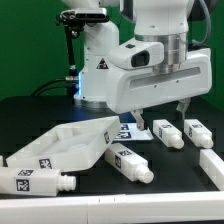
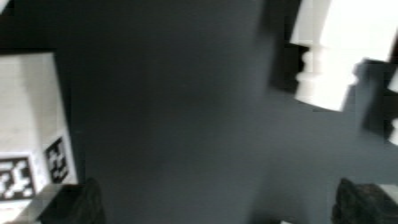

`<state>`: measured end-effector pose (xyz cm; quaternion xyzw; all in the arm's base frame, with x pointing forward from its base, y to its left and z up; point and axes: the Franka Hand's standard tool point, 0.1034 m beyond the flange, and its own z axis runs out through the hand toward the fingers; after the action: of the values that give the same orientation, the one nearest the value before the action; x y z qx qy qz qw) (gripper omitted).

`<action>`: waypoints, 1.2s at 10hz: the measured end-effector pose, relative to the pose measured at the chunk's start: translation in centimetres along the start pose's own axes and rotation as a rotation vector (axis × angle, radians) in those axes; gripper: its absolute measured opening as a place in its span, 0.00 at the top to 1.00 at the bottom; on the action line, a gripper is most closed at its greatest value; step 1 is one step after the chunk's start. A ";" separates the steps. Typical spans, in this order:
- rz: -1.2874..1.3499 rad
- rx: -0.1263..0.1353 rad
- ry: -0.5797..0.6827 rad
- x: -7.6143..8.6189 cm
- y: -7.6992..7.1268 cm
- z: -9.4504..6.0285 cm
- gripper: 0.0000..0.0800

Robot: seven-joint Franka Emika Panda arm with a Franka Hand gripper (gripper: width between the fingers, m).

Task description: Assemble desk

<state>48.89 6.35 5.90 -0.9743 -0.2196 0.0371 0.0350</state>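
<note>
The white desk tabletop (image 1: 60,145) lies flat at the exterior view's left, with tags on its edge. Several chunky white legs lie loose on the black table: one at the front left (image 1: 40,181), one in the middle (image 1: 128,163), two side by side behind it (image 1: 166,131) (image 1: 197,129). My gripper (image 1: 160,115) hangs open and empty just above the table, beside the two back legs. In the wrist view my gripper (image 2: 221,200) has only bare dark table between its fingers (image 2: 71,205). A white leg (image 2: 338,60) lies ahead of it.
The marker board (image 1: 133,127) lies behind the tabletop, under my gripper's body. A plain white bar (image 1: 212,165) sits at the exterior view's right edge. A white tagged surface (image 2: 27,110) fills one side of the wrist view; I cannot tell which part it is.
</note>
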 end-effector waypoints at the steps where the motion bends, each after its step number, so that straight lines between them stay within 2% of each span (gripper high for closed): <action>1: -0.085 -0.005 0.002 1.5 2.3 -0.4 0.19; 2: -0.137 -0.023 0.008 3.3 3.6 -0.9 0.19; 3: -0.165 -0.023 0.010 4.1 3.9 -0.9 0.19; 6: -0.163 -0.023 0.004 3.6 4.0 -0.4 0.19; 10: -0.129 -0.058 0.025 2.6 6.5 3.4 0.19; 12: -0.162 -0.068 0.037 2.2 7.4 3.9 0.19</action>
<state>53.64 0.81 1.31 -0.9545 -0.2980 0.0087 0.0090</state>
